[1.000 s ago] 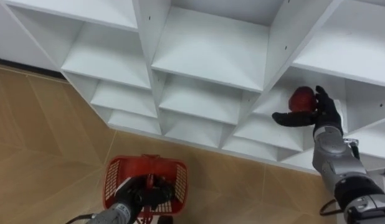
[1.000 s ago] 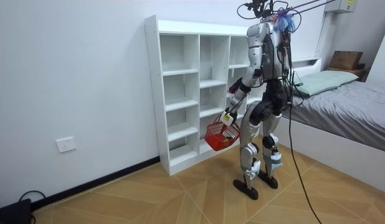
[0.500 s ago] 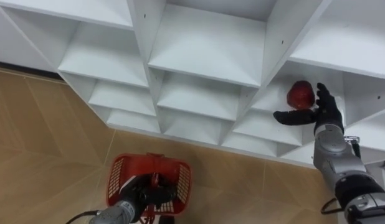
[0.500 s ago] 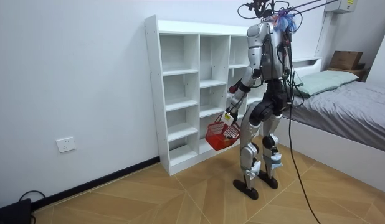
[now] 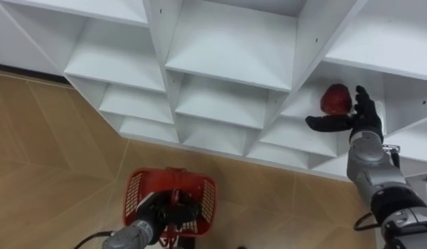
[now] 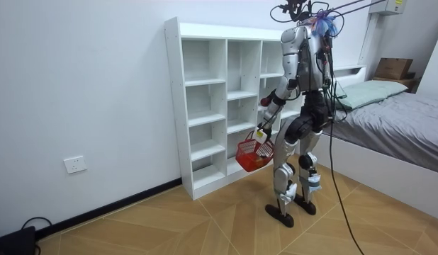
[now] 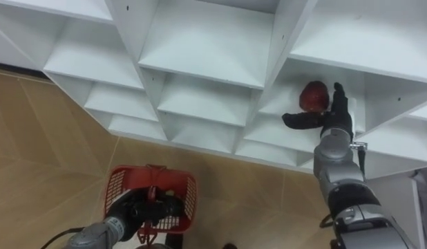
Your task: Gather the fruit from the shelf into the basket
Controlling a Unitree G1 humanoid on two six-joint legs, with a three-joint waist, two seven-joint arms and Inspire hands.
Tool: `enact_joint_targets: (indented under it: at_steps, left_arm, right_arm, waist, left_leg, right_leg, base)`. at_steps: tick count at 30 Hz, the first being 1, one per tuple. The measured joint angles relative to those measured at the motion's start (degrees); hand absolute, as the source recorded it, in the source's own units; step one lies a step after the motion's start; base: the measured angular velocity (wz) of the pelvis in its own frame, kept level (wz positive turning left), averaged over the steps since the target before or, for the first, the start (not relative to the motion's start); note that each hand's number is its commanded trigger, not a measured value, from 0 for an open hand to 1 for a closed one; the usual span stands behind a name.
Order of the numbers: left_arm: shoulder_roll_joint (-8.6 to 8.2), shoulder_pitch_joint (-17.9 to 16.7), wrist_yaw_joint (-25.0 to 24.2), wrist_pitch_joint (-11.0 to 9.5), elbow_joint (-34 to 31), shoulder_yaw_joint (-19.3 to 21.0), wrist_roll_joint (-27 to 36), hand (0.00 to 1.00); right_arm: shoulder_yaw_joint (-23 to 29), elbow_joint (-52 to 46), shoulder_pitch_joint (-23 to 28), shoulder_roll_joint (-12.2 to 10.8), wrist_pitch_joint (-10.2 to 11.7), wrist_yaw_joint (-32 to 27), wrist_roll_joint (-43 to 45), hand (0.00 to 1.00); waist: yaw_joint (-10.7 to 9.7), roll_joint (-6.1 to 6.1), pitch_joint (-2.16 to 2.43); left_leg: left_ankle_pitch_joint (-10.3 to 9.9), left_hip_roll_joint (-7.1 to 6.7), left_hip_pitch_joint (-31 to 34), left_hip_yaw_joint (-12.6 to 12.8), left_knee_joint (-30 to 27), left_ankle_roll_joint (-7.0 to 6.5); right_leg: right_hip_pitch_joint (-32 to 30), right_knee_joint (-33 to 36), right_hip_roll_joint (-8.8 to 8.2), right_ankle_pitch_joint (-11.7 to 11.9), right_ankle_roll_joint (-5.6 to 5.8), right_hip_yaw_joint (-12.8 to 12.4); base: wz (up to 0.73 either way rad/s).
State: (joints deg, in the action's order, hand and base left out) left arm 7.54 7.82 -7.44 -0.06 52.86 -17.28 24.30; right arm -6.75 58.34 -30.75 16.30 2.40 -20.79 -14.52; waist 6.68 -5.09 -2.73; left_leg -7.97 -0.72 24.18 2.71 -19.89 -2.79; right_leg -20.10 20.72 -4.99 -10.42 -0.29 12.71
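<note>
Right hand (image 5: 363,119), at the right of the left eye view, reaches into a compartment of the white open-fronted shelf unit (image 5: 227,48). Its fingers are straight and its thumb is stretched toward the frame's left, and it holds nothing. The round red fruit (image 5: 336,99) rests on the shelf board in that compartment, just above the thumb and just beside the fingers, which stand at its right. Contact cannot be confirmed, and nothing is curled round the fruit. Left hand (image 5: 164,211), at the lower centre-left of the frame, is closed round the handle of the red plastic mesh basket (image 5: 135,196). The basket hangs over the herringbone wooden floor (image 5: 48,145) below the lowest shelves, well apart from the fruit. What the basket contains cannot be made out. In the room view the robot stands upright close against the front of the shelf unit, with the basket low before it and a grey bed (image 6: 396,113) at the room view's right. Assessment: the reach to this fruit is complete and the hand is placed for a grasp, but the grasp is not yet made. Outstanding are closing on the fruit, drawing it clear of the compartment, carrying it down to the basket and releasing it there. This is the one fruit visible on the shelves in frame, and compartments beyond the frame are unchecked.
</note>
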Motion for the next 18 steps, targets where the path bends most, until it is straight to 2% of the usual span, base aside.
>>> enact_joint_targets:
  at_steps: [13,18]
  left_arm:
    - [-0.41,0.6,0.3,1.7,0.0,0.1,2.6,1.0]
    - [-0.43,0.7,0.3,2.3,0.0,0.1,2.6,1.0]
  right_arm:
    - [0.1,-0.2,-0.3,0.0,0.0,-1.7,-1.6,0.0]
    - [0.2,-0.2,-0.5,0.0,-0.1,-1.7,-2.0,0.0]
  waist:
    - [0.3,0.78,0.2]
    - [0.2,1.18,0.44]
  left_leg:
    - [0.0,0.02,0.3,-0.3,-0.3,0.0]
    - [0.0,0.02,0.3,-0.4,-0.4,0.0]
  right_leg:
    - [-0.2,0.1,0.04,0.0,-0.01,0.0]
    - [-0.2,0.1,0.03,0.0,-0.02,0.1]
  base:
    - [0.01]
    - [0.0]
